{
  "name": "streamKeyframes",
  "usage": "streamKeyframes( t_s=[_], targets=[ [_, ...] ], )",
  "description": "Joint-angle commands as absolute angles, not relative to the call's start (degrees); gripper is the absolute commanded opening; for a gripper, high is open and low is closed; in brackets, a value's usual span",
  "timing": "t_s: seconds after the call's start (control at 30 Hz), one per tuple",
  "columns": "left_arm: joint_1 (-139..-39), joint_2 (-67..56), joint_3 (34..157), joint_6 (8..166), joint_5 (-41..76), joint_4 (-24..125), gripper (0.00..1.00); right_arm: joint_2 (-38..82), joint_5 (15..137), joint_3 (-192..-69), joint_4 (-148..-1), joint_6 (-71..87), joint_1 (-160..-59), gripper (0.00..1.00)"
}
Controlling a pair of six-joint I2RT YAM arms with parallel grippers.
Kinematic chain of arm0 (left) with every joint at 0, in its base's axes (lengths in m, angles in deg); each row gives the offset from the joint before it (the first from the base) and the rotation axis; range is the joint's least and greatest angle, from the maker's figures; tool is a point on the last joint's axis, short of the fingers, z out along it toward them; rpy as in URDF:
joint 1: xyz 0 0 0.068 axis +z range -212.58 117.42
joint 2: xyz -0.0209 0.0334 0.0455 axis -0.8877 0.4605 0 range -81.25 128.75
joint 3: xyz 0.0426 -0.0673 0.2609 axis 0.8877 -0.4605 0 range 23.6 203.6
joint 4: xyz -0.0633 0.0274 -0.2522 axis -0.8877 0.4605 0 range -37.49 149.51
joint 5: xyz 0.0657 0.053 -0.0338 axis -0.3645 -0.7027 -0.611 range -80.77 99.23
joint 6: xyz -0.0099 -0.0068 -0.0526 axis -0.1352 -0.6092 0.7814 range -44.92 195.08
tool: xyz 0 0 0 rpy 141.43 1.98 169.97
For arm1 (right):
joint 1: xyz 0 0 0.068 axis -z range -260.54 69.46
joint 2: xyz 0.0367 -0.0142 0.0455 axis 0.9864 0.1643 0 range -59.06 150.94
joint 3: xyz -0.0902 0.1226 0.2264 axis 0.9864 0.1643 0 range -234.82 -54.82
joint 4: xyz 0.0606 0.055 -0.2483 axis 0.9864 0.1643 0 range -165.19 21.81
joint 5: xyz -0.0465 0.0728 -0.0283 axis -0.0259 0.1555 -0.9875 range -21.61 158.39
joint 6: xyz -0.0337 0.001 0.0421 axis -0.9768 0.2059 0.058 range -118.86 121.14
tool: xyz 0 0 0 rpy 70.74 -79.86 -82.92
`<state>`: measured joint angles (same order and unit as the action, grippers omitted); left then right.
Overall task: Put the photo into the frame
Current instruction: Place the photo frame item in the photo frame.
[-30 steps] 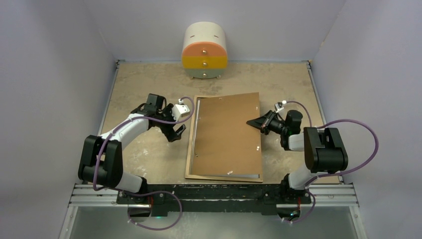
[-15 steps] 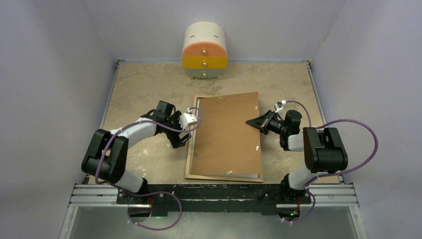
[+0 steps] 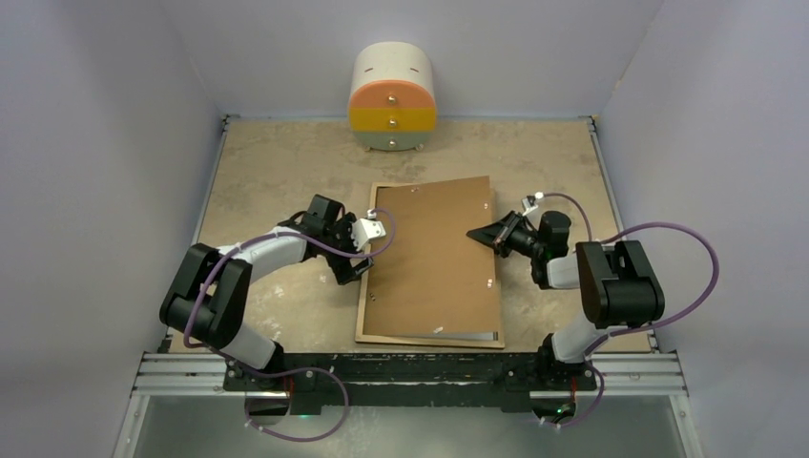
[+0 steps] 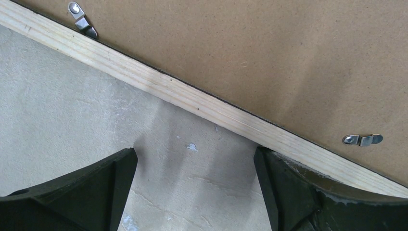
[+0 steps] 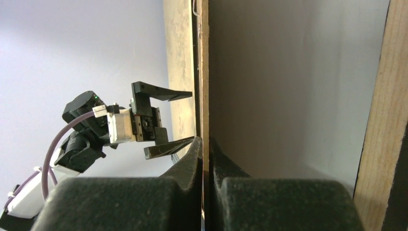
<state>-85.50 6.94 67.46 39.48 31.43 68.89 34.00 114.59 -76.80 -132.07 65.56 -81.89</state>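
One frame (image 3: 429, 342) lies back-up in the middle of your desk (image 3: 277, 162), between the two arms. It is a large thin rectangle with rails of pale, straight-grained wood. A dark line runs along the rails' inner edge, and small metal turn clips (image 4: 363, 140) sit on the back.

Inside the frame is a plain brown backing board (image 3: 434, 253). It sits skewed, so a narrow grey strip shows along the frame's near rail and a dark slit along its left rail.

Your right jaws are closed on the board's right edge, the thin sheet pinched between the fingertips (image 5: 190, 159). That side of the board stands clear of the frame's right rail. A pale grey surface (image 5: 288, 96) shows under the lifted board. You cannot tell from these views whether it is the photo's white back, and the photo cannot be made out anywhere else.

Your left jaws are spread wide and hold nothing, low at the outside of the frame's left rail. One fingertip (image 4: 118, 185) is over bare desk and the other (image 4: 279, 187) is right against the wood; whether it touches, you cannot tell.

At the back of the desk stands a small rounded drawer unit (image 3: 392, 86) with orange, yellow and grey-green fronts. Its drawers are shut, so their contents are hidden.
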Motion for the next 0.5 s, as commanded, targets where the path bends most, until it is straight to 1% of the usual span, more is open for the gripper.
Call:
streamKeyframes(
  t_s=[0.0,0.03,0.07,0.13,0.2,0.27,0.33,0.43,0.47],
  targets=[
    [-86.51,7.63,67.21,40.02,31.94,66.89,1.00,34.02,113.25,-78.84,-128.09,61.64,-85.08,0.00],
    [-86.57,7.27,67.20,39.90,31.91,67.14,1.00,33.52,112.20,-79.53,-125.06,59.86,-85.43,0.00],
    [-86.58,6.81,67.12,39.75,31.66,67.49,1.00,32.93,111.12,-80.62,-121.41,57.78,-85.82,0.04],
    [-86.45,5.66,67.19,39.50,31.00,68.26,1.00,31.13,107.14,-83.46,-110.65,52.13,-86.99,0.17],
    [-85.97,4.33,67.28,39.10,30.69,68.83,1.00,29.23,102.48,-86.47,-100.87,46.63,-88.35,0.26],
    [-84.98,3.08,67.28,38.79,30.89,69.21,1.00,27.52,99.13,-88.03,-95.71,43.81,-89.12,0.34],
    [-83.90,2.26,67.28,38.45,31.12,69.57,1.00,26.40,96.48,-89.48,-91.94,41.79,-89.68,0.47],
    [-82.80,1.80,67.24,38.04,31.12,70.15,1.00,26.07,93.22,-91.97,-87.64,39.60,-91.29,0.53],
    [-82.61,1.46,66.95,37.98,30.95,70.17,1.00,26.15,92.23,-92.78,-85.92,39.00,-92.01,0.57]
  ],
)
